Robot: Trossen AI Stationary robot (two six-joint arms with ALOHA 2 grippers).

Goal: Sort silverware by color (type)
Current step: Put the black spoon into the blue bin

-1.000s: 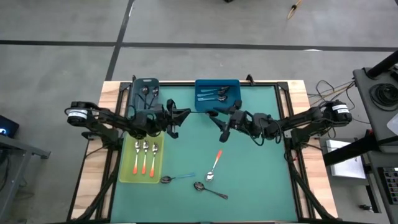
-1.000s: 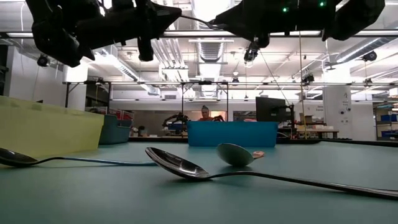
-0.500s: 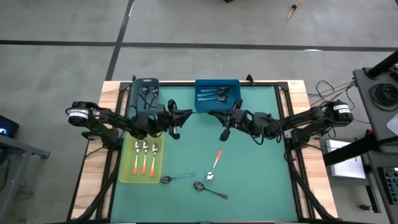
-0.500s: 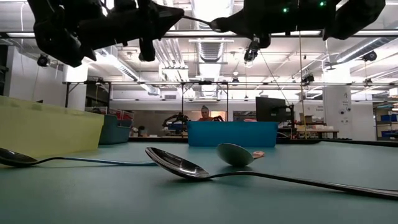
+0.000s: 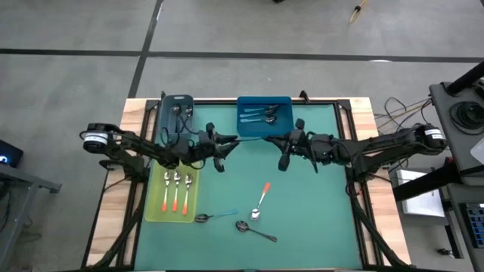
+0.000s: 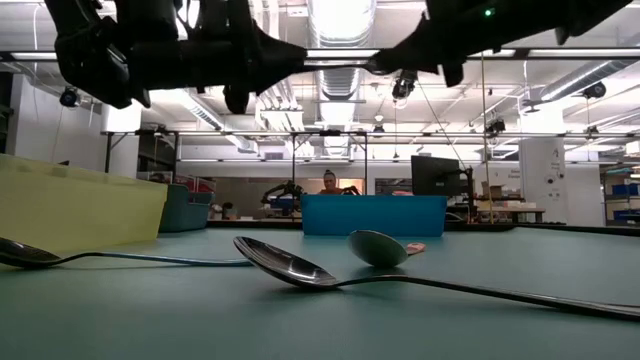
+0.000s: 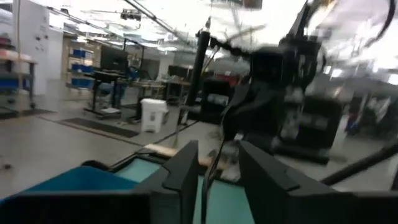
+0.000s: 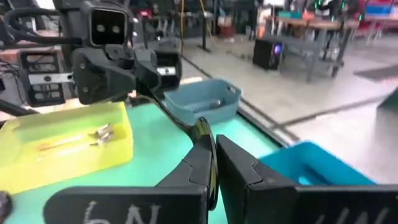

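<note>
High view puts both of my arms over the middle of the green table (image 5: 318, 211), with a spoon between them. My left gripper (image 5: 221, 157) hangs toward 9 o'clock of centre with its jaws parted a moderate way. My right gripper (image 5: 285, 157) hangs toward 3 o'clock with its jaws shut on the spoon.

I judge the sort well along and myself midway through passing a spoon from my left gripper to my right. Three orange-handled spoons (image 5: 175, 193) lie side by side in the yellow tray (image 5: 153, 208) at 8 o'clock. Dark ones sit in the grey tray (image 5: 175, 100) at 11 o'clock, and blue-handled ones in the blue tray (image 5: 243, 102) at 12.

Three spoons lie loose at 6 o'clock:
- The orange-handled spoon (image 5: 262, 198), nearest my grippers.
- The blue-handled spoon (image 5: 214, 217), toward 7 o'clock.
- The all-metal spoon (image 5: 255, 230), lowest, close to the table's front edge.

Next my left gripper has to let go and draw back, and my right has to take the held spoon to its tray. All three loose spoons are thin and lie flat on the mat, with shiny bowls. I expect a low, square pinch is needed, or the handle will skid away.
</note>
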